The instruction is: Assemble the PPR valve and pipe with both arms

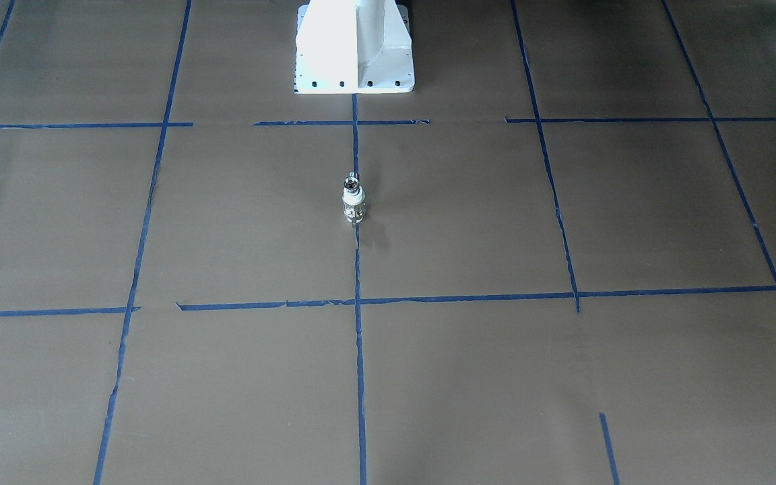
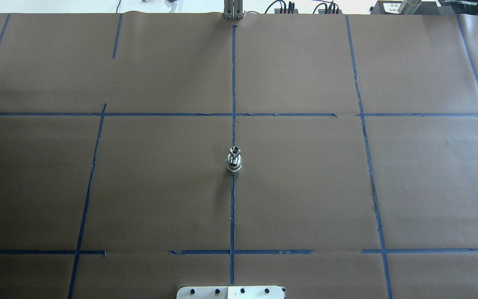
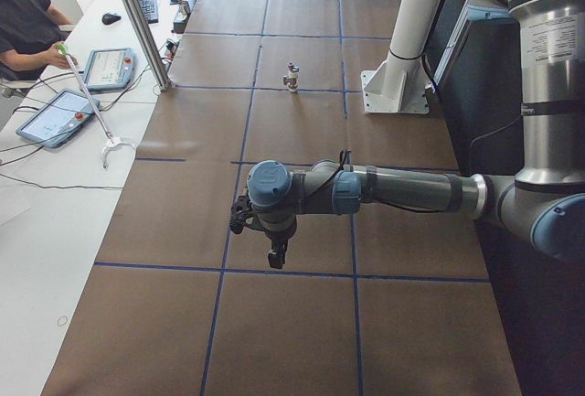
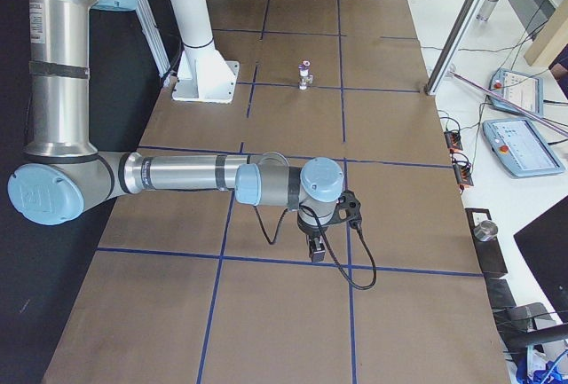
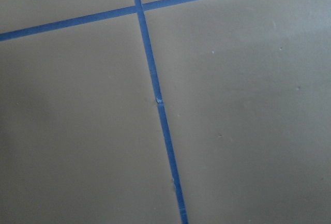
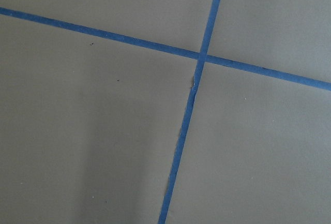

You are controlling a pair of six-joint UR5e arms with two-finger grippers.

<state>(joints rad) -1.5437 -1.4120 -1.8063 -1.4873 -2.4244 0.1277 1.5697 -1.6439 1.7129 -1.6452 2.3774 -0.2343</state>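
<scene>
The PPR valve [image 1: 353,202], white with a silvery metal part, stands upright on the blue centre tape line in the middle of the table. The pipe [image 1: 351,180], a tiny shiny metal piece, sits on top of it. The stack also shows in the overhead view [image 2: 234,161] and in both side views [image 3: 292,76] [image 4: 304,74]. My left gripper [image 3: 274,257] hangs over the table far from the stack, near the table's left end. My right gripper [image 4: 315,249] hangs likewise near the right end. I cannot tell whether either is open or shut. Both wrist views show only brown paper and tape.
The white pedestal [image 1: 354,47] stands at the robot's edge of the table, behind the stack. Blue tape lines [image 2: 232,207] grid the brown paper. An aluminium post [image 3: 137,21] and tablets [image 3: 55,114] stand along the operators' side, where a person sits.
</scene>
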